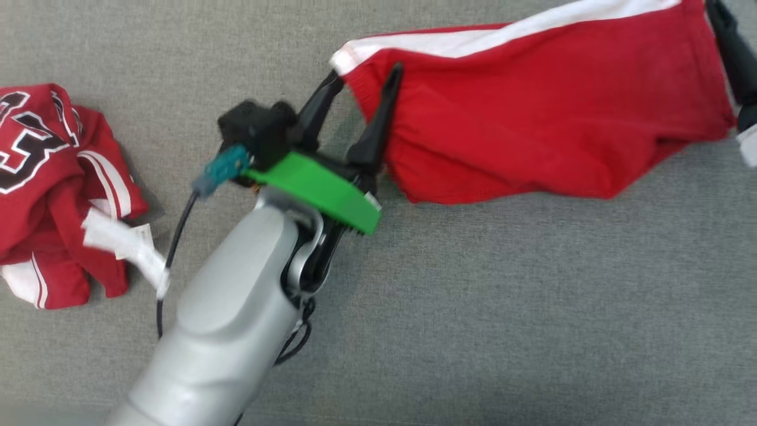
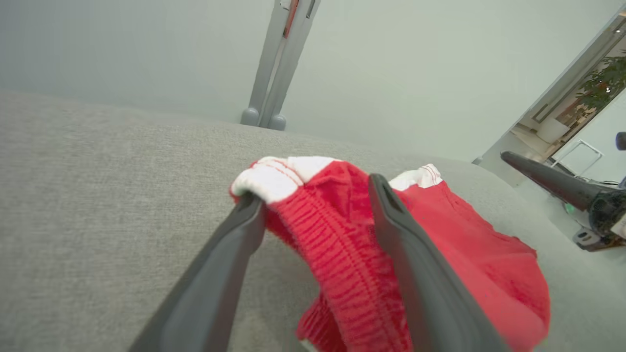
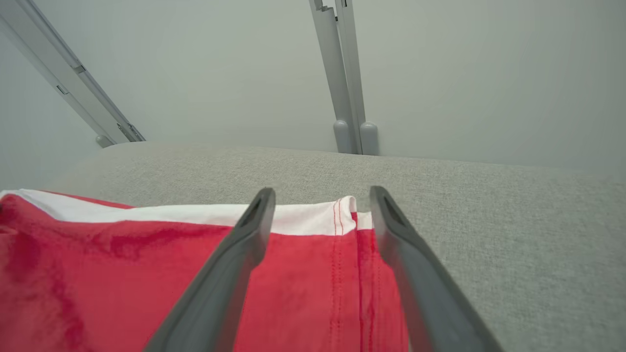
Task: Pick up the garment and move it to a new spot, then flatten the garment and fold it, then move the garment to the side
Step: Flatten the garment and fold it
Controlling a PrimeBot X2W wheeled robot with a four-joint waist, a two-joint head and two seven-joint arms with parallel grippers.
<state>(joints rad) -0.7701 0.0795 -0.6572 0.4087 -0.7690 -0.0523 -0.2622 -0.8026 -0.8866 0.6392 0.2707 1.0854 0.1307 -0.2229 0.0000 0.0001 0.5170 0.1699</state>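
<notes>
— What kind of place is this?
— A lab or test room, I'd say: a table (image 1: 473,296) covered in grey cloth, bare pale walls (image 2: 415,73), grey metal posts (image 3: 342,73).
— Anything else?
— A doorway (image 2: 577,117) onto a bright room with a plant (image 2: 604,80), rather office-like.

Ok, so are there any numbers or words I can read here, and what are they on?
"3": a big black number with a white outline, on the crumpled red jersey. A second number beside it is folded over and cut off, so it can't be read.
White tags on the jersey: too blurred to read.
Red shorts: no writing seen, just a white stripe.
</notes>
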